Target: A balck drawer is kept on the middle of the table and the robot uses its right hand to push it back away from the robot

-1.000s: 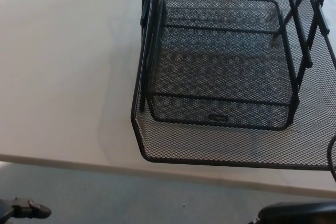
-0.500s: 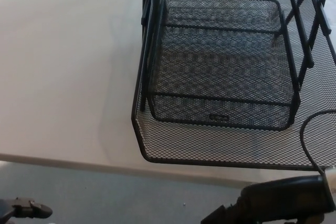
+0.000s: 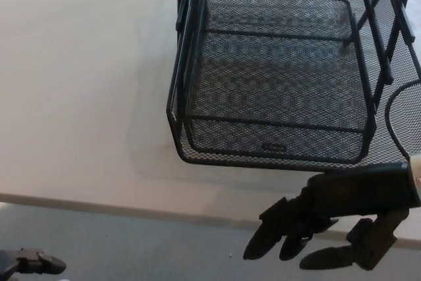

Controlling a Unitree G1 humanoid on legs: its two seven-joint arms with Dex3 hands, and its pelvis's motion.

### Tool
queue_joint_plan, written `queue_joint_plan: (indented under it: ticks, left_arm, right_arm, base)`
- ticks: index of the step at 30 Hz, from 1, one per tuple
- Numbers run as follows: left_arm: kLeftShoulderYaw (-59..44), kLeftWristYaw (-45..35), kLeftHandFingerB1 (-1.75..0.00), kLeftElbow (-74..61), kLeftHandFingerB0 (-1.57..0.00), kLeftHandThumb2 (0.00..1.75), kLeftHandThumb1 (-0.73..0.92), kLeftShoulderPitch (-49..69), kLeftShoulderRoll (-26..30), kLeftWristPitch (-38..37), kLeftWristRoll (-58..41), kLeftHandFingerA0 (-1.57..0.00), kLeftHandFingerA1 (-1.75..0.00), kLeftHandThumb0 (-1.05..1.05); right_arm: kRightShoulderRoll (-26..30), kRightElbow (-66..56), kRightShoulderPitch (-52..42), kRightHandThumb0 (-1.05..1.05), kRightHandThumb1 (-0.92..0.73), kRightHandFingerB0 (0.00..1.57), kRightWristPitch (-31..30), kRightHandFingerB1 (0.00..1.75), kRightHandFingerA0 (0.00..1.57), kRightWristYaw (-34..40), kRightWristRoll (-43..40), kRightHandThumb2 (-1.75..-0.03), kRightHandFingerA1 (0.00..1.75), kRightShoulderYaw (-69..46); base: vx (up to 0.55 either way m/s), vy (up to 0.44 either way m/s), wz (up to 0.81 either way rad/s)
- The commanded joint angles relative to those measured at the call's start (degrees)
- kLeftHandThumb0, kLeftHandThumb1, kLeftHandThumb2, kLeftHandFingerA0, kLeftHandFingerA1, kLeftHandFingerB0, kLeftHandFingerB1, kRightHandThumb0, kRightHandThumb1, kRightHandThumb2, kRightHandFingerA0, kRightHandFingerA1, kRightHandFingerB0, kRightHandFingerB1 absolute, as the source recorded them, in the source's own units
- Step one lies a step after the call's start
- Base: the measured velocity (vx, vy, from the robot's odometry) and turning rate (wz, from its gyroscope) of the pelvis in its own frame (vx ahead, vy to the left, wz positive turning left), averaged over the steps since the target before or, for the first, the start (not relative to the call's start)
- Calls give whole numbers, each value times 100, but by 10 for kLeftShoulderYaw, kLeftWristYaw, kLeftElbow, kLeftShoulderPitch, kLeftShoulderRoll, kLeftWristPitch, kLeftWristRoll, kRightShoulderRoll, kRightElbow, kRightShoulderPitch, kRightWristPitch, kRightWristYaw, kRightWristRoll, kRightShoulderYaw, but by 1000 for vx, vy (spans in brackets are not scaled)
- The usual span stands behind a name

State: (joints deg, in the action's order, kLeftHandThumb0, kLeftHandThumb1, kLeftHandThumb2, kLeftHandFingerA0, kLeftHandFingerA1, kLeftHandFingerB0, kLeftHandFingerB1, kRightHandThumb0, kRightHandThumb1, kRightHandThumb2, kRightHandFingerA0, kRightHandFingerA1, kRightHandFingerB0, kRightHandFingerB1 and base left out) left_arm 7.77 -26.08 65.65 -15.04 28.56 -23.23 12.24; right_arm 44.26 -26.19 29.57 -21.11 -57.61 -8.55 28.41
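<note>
On the pale surface [image 3: 79,83], upper right, sat the black mesh drawer [image 3: 276,77] in its wire frame. Right hand [image 3: 322,228] hung just below the drawer's near edge, over the surface's front rim, fingers [image 3: 263,238] spread, pointing down-left, holding nothing. Contact with the drawer unclear.

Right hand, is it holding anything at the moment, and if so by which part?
Nothing is held. The right hand hangs below the black mesh drawer's front edge, fingers apart, pointing down and holding nothing.
</note>
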Motion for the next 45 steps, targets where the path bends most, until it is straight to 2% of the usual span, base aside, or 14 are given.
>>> queue_joint_plan:
  ticks: [1,16,17,21,22,25,27,32,33,35,36,37,38,45]
  left_arm:
    - [1,1,-35,4,-41,62,64,-1,3,-14,3,-47,-37,-61]
    - [0,-2,-34,3,-40,62,64,2,4,-9,0,-46,-37,-62]
    - [-1,-4,-45,4,-27,92,55,1,4,-7,-2,-41,-53,-59]
    - [-1,-6,-45,3,-27,92,54,2,5,-7,-2,-40,-53,-58]
    - [-2,-6,-34,5,-40,61,64,2,4,-9,-3,-46,-37,-62]
    - [-2,-6,-45,8,-27,92,54,1,4,-10,-2,-40,-53,-58]
    - [0,-3,-35,8,-41,62,64,1,5,-11,1,-47,-37,-63]
    - [2,-1,-34,5,-40,62,64,2,5,-10,2,-46,-37,-63]
    - [2,-2,-34,6,-39,64,65,2,5,-12,2,-44,-37,-64]
    - [1,-3,-45,7,-26,93,55,1,5,-11,1,-41,-53,-61]
    - [-1,-6,-34,8,-40,61,64,1,4,-8,-2,-46,-37,-62]
    - [-2,-7,-34,9,-40,61,64,1,3,-8,-4,-46,-37,-62]
    - [0,-5,-34,9,-40,62,64,2,4,-9,-1,-46,-37,-63]
    - [-1,-5,-34,10,-39,63,64,3,4,-13,-2,-45,-37,-63]
  right_arm:
    - [-12,18,29,-74,-92,27,-15,31,33,-13,23,-70,35,-2]
    - [-85,230,98,-75,-92,29,41,33,33,-18,97,-69,36,36]
    - [-88,250,103,-74,-92,30,50,33,35,-19,101,-68,36,36]
    - [-93,280,114,-74,-91,30,62,32,36,-20,116,-68,35,34]
    - [-92,295,121,-73,-92,30,68,32,36,-21,121,-68,35,33]
    - [-98,341,136,-74,-92,28,88,32,37,-21,130,-68,35,29]
    - [-101,366,146,-74,-92,28,100,32,38,-18,137,-68,35,25]
    - [-108,410,172,-72,-91,31,101,32,37,-13,142,-68,35,1]
    - [-109,414,176,-72,-75,16,102,43,34,-14,142,-109,52,-2]
    - [-111,416,183,-70,-73,15,101,43,33,-16,145,-109,52,-7]
    - [-112,415,188,-72,-91,30,99,32,38,-17,147,-68,35,-10]
    - [-112,416,189,-72,-91,30,99,32,38,-19,148,-68,35,-12]
    - [-114,413,190,-71,-74,17,96,43,33,-19,148,-109,52,-13]
    - [-118,408,184,-69,-74,17,103,43,33,-16,152,-110,52,-23]
  base:
    - [0,0,0]
    - [0,0,0]
    - [0,0,0]
    - [0,0,0]
    - [0,0,0]
    - [0,0,0]
    - [0,0,0]
    - [0,0,0]
    - [0,0,0]
    - [0,0,0]
    - [0,0,0]
    - [0,0,0]
    - [0,0,0]
    - [0,0,0]
